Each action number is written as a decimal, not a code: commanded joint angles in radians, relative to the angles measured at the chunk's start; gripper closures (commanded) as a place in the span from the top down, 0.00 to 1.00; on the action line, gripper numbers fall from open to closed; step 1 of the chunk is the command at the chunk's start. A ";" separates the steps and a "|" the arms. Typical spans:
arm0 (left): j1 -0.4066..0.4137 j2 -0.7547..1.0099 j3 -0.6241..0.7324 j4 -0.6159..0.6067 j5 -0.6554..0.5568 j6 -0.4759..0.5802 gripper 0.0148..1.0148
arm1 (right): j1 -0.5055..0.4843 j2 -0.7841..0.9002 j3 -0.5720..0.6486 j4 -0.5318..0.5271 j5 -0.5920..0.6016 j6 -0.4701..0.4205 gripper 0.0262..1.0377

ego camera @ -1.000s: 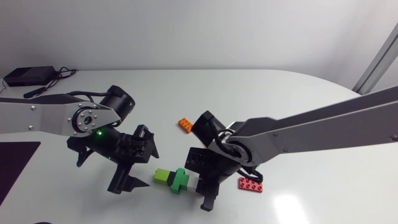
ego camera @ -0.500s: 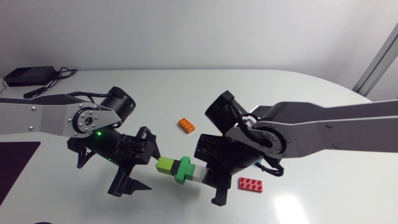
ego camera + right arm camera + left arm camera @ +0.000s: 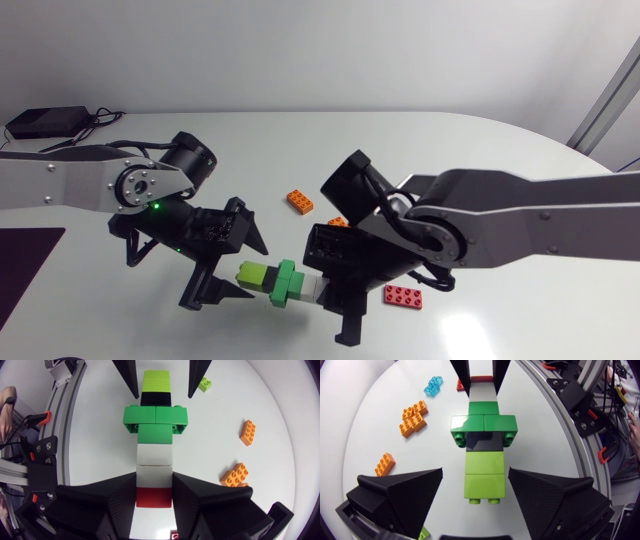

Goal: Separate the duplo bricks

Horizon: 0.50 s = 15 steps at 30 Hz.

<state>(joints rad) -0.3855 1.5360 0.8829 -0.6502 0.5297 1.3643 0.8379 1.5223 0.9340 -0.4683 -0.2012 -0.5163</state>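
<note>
A stack of duplo bricks (image 3: 283, 284) is held level above the table: lime (image 3: 485, 477), black, dark green (image 3: 156, 420), white and red (image 3: 153, 497) in a row. My right gripper (image 3: 322, 290) is shut on the white and red end (image 3: 154, 477). My left gripper (image 3: 255, 272) stands open around the lime end (image 3: 475, 470). A gap shows beside one finger (image 3: 400, 495), while the other finger (image 3: 550, 500) is almost at the brick. My right arm comes in from the right and my left arm from the left.
Loose orange bricks (image 3: 298, 201) (image 3: 412, 417) lie behind the grippers, and a red plate (image 3: 402, 296) lies under my right arm. A blue brick (image 3: 433, 386) and a small lime brick (image 3: 203, 383) sit further off. A black box (image 3: 45, 122) and a dark mat (image 3: 25, 260) are at the far left.
My right gripper lifted the stack off the table. The lime end now lies between my left gripper's fingers, which have drawn slightly closer together.
</note>
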 commanded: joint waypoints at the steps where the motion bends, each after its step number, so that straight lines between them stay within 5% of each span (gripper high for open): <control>1: -0.001 -0.004 0.030 -0.006 0.027 -0.025 0.73 | 0.007 -0.021 -0.035 -0.003 0.002 0.010 0.20; 8: -0.004 0.006 0.053 -0.017 0.062 -0.062 0.28 | 0.021 -0.048 -0.054 -0.003 0.008 0.018 0.20; 15: -0.030 -0.002 0.051 -0.029 0.062 -0.117 0.28 | 0.052 -0.048 -0.043 -0.010 0.048 0.056 0.20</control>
<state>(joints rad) -0.4034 1.5360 0.9035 -0.6849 0.5724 1.2957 0.8646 1.4826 0.9047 -0.4725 -0.1448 -0.4801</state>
